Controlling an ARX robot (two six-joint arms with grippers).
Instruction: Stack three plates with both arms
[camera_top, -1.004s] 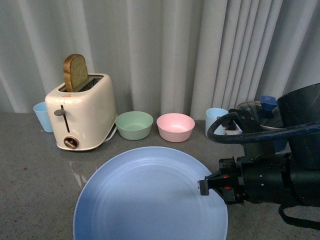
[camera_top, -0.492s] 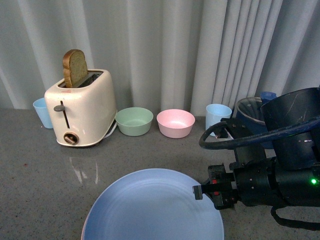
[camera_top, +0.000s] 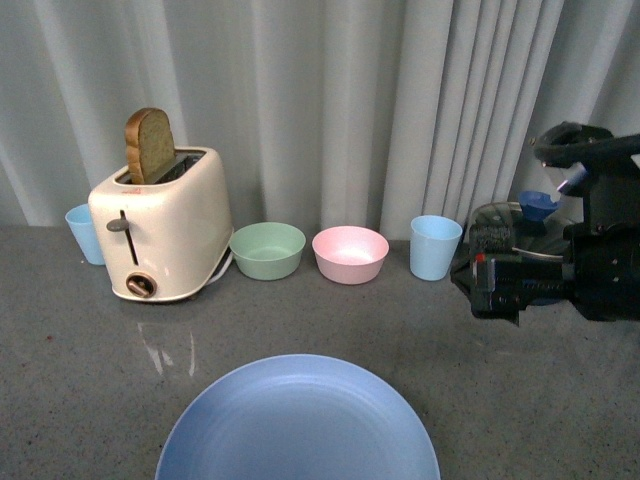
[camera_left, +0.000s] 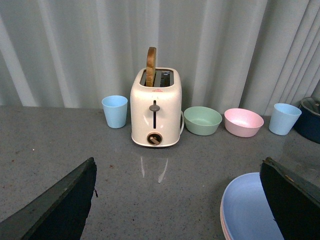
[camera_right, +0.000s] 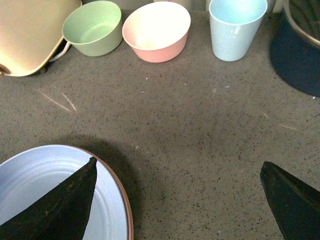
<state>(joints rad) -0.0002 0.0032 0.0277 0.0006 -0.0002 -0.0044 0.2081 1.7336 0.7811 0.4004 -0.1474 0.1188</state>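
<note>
The light blue plate (camera_top: 298, 425) lies flat on the grey counter at the front middle. It also shows in the left wrist view (camera_left: 250, 212) and the right wrist view (camera_right: 40, 185). A pink rim (camera_left: 222, 222) shows right under it, so it lies on top of the pink plate. The beige plate is hidden. My right gripper (camera_top: 487, 287) is open and empty, raised above the counter to the right of the plate; its fingers (camera_right: 60, 200) stand wide apart. My left gripper (camera_left: 177, 162) is open and empty, with the stack beside one finger.
A cream toaster (camera_top: 165, 235) with a bread slice stands at the back left. A green bowl (camera_top: 268, 250), a pink bowl (camera_top: 350, 254) and a light blue cup (camera_top: 435, 247) line the back. Another blue cup (camera_top: 84, 233) is far left. A dark blue pot (camera_top: 515, 225) stands behind the right arm.
The blue plate has come down and nearer the front edge. My right gripper has left its rim and moved up and to the right.
</note>
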